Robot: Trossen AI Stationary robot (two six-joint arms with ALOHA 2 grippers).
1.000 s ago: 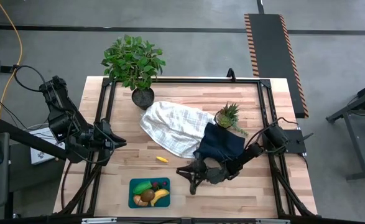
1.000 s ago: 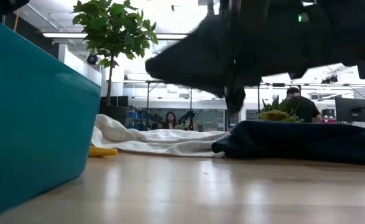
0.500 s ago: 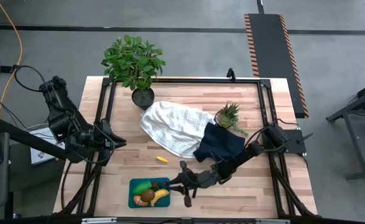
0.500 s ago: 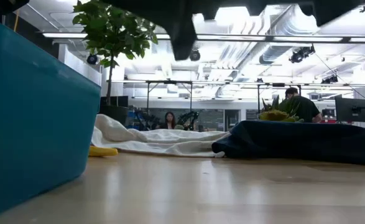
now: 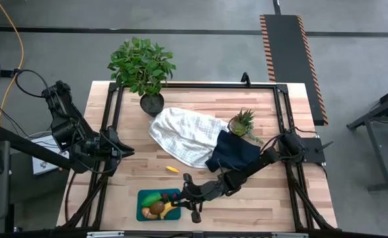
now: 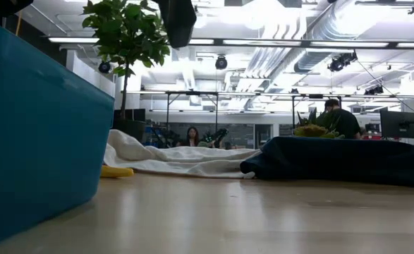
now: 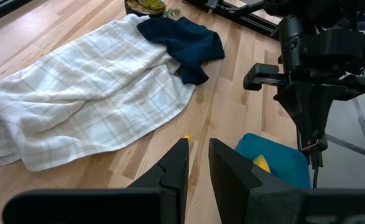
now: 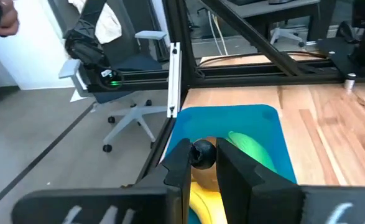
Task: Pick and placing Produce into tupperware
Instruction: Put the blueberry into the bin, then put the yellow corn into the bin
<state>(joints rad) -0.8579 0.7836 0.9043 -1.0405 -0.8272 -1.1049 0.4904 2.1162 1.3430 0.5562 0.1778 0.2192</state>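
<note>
The teal tupperware [image 5: 141, 194] sits near the table's front edge and holds a green piece [image 5: 151, 198], a brown ball [image 5: 156, 209] and a yellow banana [image 5: 170, 210]. My right gripper [image 5: 180, 192] hovers over its right part, shut on a small dark round piece [image 8: 202, 152]. A small yellow piece [image 5: 172, 169] lies on the wood just beyond the tupperware. My left gripper [image 5: 124, 152] waits above the table's left side, shut, with nothing between its fingers [image 7: 198, 163]. My right gripper pinches the small dark round piece [image 8: 202, 151] between its two fingertips. The fingers come from the table's right side, nearly level and tipped slightly down. The piece is lifted clear, above the tupperware's inside [image 8: 244, 121].
A white checked cloth [image 5: 184, 135] and a navy cloth [image 5: 233, 153] lie at mid table. A leafy potted plant [image 5: 143, 66] and a small spiky plant [image 5: 242, 122] stand farther back. Black frame rails run along both sides. People sit in the room beyond.
My right gripper has gone from beside the navy cloth toward the table's front edge and upward, ending over the tupperware. It has tipped from pointing slantwise down to nearly level.
</note>
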